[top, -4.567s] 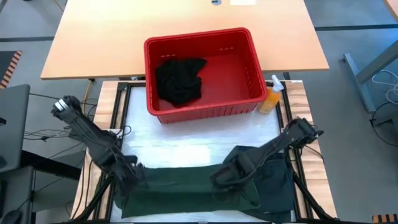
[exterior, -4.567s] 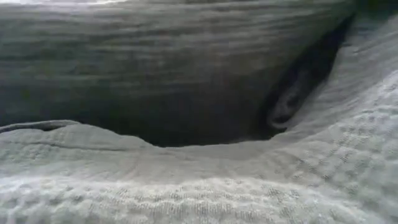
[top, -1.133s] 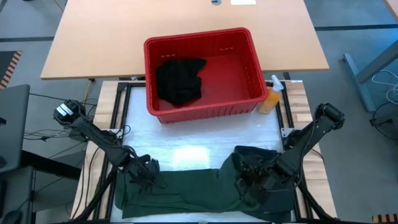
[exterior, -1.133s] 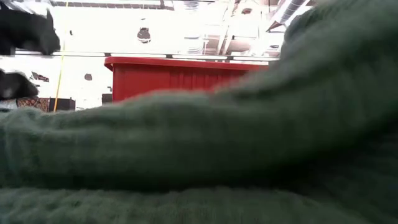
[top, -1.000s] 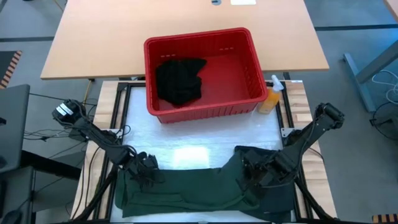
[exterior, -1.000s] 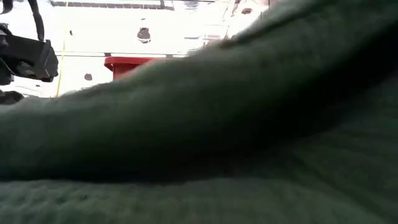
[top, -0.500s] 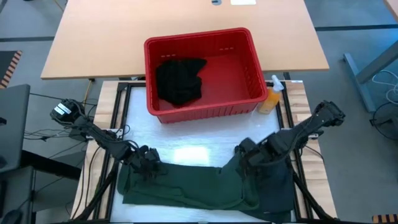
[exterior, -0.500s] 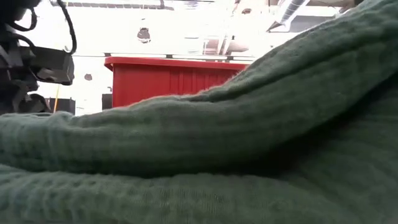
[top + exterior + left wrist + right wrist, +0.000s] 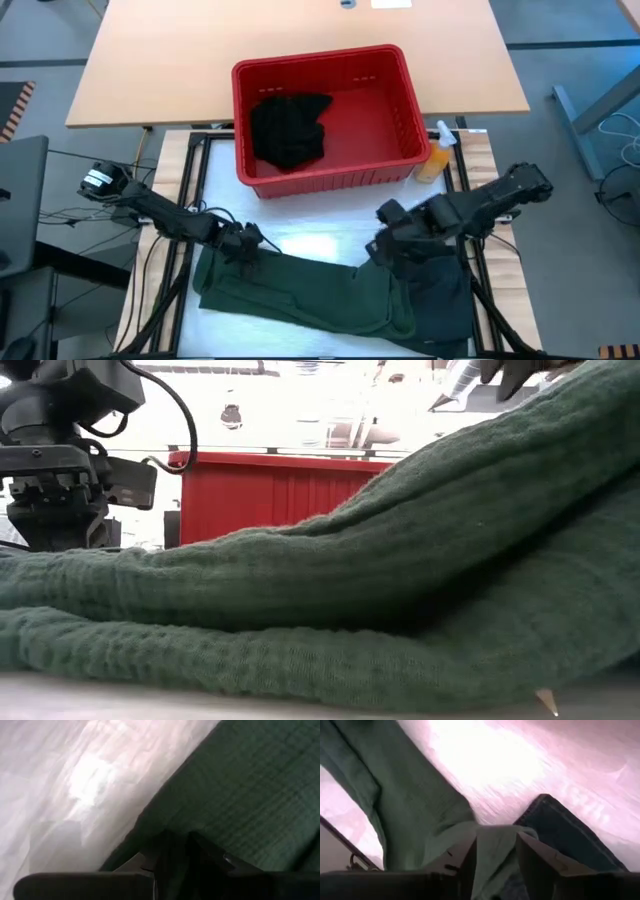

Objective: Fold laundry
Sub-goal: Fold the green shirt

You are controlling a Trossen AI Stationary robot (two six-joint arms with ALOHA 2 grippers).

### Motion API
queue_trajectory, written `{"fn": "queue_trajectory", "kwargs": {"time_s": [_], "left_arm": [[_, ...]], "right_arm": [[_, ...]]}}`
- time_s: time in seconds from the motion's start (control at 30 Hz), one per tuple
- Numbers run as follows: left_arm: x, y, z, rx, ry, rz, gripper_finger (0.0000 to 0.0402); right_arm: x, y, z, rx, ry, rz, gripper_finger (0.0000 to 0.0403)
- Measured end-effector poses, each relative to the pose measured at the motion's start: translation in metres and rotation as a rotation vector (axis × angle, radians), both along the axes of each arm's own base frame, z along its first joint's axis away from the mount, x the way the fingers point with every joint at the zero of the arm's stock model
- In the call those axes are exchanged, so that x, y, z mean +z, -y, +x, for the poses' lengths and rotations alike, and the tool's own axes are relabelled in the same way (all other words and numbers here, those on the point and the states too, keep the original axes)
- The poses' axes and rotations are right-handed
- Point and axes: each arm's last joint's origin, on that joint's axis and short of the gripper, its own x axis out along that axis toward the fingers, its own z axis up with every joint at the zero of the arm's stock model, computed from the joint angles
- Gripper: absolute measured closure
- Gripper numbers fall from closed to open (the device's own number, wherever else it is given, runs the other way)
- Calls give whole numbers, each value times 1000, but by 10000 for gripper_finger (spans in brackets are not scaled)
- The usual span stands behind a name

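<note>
A dark green garment [image 9: 300, 295] lies spread along the table's near part, and it fills the lower part of the low view [image 9: 350, 610]. My left gripper [image 9: 248, 240] is shut on its far-left corner. My right gripper [image 9: 383, 243] hangs above the garment's right end. Its fingers stand apart in the right wrist view [image 9: 495, 865], with a raised bulge of green cloth [image 9: 492, 845] showing between them. A dark blue-teal garment [image 9: 445, 300] lies under the green one at the right, also seen in the right wrist view [image 9: 565, 830]. My left gripper pinches the green garment's edge [image 9: 150, 832] at its far-left corner between its two fingers, coming steeply from above. The rest of the garment lies on the table. My right gripper has green cloth between its parted fingers; whether they touch it I cannot tell.
A red basket [image 9: 320, 55] stands at the table's far side with a black garment [image 9: 290, 130] inside. An orange spray bottle [image 9: 437, 155] stands at its right corner. A bare white strip of table [image 9: 300, 225] runs between the basket and the green garment.
My left gripper has gone toward the far edge and to the right, dragging the green garment's far-left corner with it, so the garment now lies slanted. My right gripper has risen and gone toward the far edge and left, off the garment's right part.
</note>
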Motion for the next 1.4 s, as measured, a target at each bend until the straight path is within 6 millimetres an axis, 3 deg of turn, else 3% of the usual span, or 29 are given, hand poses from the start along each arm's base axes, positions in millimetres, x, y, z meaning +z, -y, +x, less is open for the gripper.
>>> {"fn": "queue_trajectory", "kwargs": {"time_s": [0.17,0.37,0.47,0.73,0.9,1.13,1.4], "left_arm": [[0,-6,0,29,-22,13,327],[1,-8,-3,45,-41,32,327],[2,-11,-9,58,-87,65,327],[10,-18,-25,71,-165,92,327],[13,-24,-41,98,-284,137,327],[16,-25,-44,122,-264,132,326],[15,-25,-45,122,-271,135,326]], "right_arm": [[-15,5,19,32,-45,-13,202],[-23,-20,57,307,165,29,187],[-39,-24,72,416,143,31,191],[-88,-10,104,588,8,34,195],[-123,-4,112,669,-142,44,196],[-161,13,126,623,-251,-23,218],[-188,33,117,633,-533,-93,262]]}}
